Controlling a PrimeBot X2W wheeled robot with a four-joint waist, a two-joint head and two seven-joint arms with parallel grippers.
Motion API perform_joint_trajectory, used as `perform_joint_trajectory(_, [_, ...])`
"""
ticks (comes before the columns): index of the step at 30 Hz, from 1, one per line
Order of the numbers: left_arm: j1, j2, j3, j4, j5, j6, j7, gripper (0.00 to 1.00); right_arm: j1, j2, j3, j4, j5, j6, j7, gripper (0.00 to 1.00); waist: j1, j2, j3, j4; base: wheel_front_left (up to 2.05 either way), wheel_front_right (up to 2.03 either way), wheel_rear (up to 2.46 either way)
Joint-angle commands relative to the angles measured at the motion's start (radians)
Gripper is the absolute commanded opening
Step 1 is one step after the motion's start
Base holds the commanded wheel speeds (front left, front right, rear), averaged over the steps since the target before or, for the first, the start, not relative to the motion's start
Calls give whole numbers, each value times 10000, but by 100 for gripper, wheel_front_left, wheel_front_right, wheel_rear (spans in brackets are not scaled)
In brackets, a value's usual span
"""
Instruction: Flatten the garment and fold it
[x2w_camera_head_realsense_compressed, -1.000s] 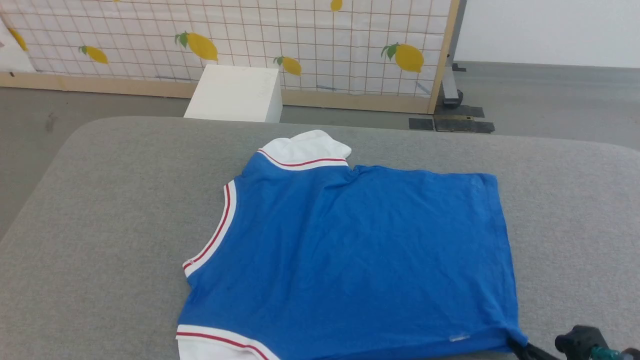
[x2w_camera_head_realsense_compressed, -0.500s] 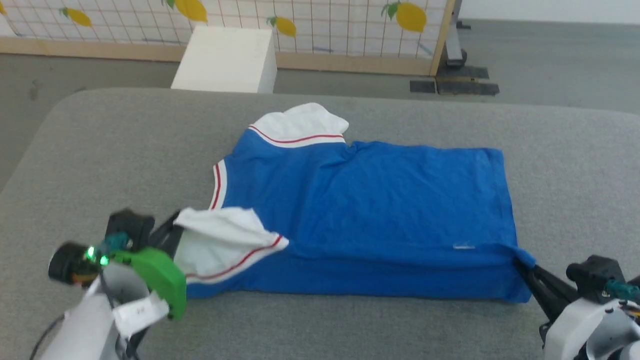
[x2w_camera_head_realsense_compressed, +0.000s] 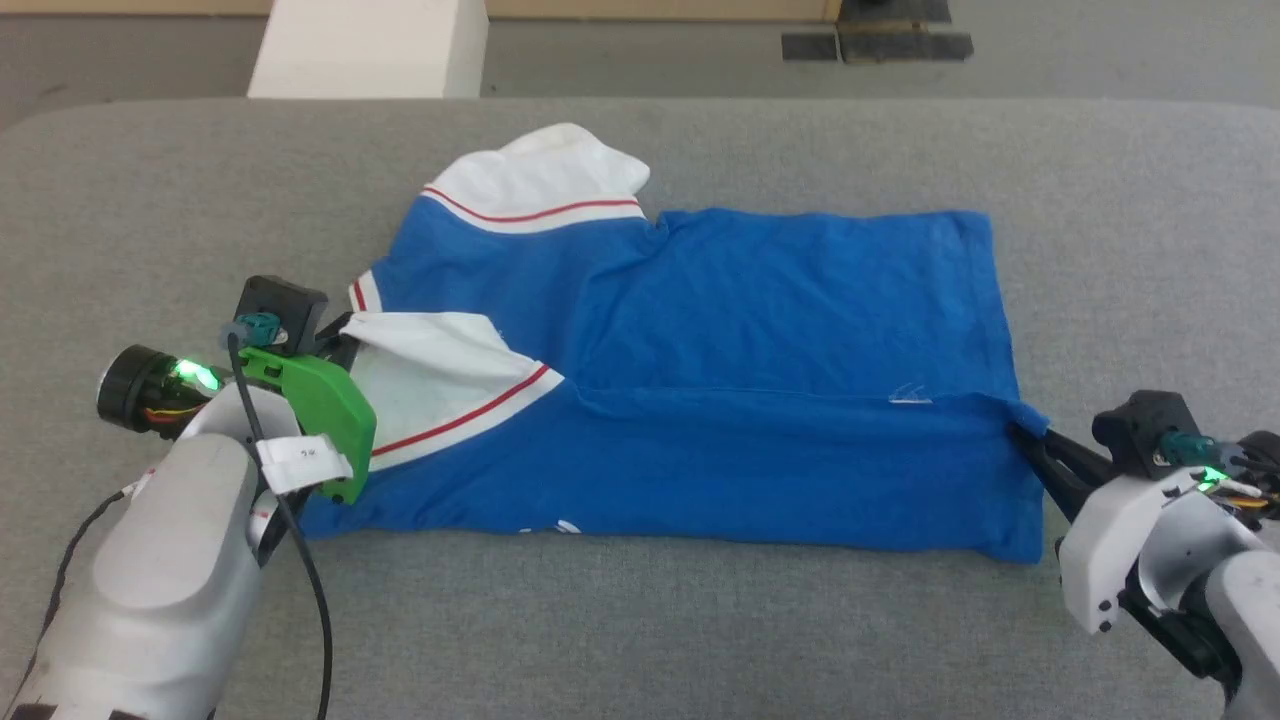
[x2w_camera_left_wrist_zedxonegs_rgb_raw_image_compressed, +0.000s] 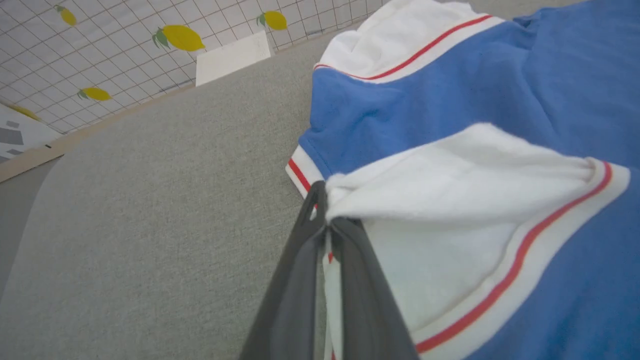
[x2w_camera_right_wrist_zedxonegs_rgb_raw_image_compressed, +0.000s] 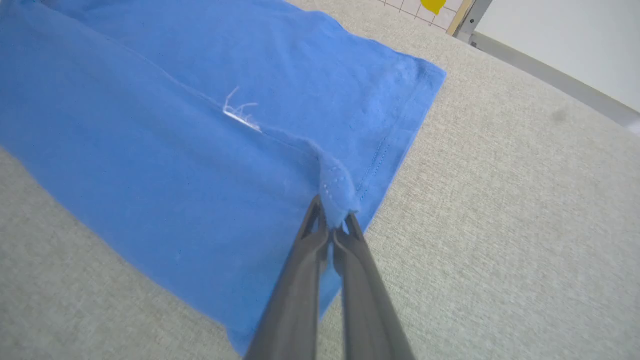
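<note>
Across grey surface (x2w_camera_head_realsense_compressed: 640, 620), garment (x2w_camera_head_realsense_compressed: 750, 350) lying part-folded, left hand (x2w_camera_left_wrist_zedxonegs_rgb_raw_image_compressed: 326, 220) pinching its white sleeve (x2w_camera_left_wrist_zedxonegs_rgb_raw_image_compressed: 450, 200), right hand (x2w_camera_right_wrist_zedxonegs_rgb_raw_image_compressed: 332, 225) pinching its hem corner (x2w_camera_right_wrist_zedxonegs_rgb_raw_image_compressed: 338, 192)

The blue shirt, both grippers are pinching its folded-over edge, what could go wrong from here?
1. The right gripper pinches just a small hem corner of the shirt; it could slip out.
2. The left gripper holds the white sleeve, which may land bunched, leaving the fold uneven.

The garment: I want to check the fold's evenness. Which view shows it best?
Head view: the whole garment lies in frame, near edge folded over. Left wrist view shows its pinched white sleeve; right wrist view its pinched hem corner.
</note>
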Motion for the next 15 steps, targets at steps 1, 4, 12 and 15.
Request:
perform_joint_trajectory(1, [-245,-82,-74,325,-59,-30,-117,0,-287,-1,124,169,-71,-15,42,0,-1,0,579,-243,0,0,0])
perform_joint_trajectory(4, [-619,-136,-465,1279,-137,-34,-192,0,-768,-11,487,644,-85,-15,84,0,-1,0,874,-328,0,0,0])
perform_joint_trajectory(12, [-932,-311,-1548,2899,-929,-36,-497,0,-1358,-128,1458,1270,120,-15,-159,0,-1,0,933,-370,0,0,0])
perform_joint_trajectory(15, [-994,-345,-1857,3233,-1205,-37,-682,14,-1461,-261,1504,1242,247,-15,-357,25,-1,0,645,-312,0,0,0])
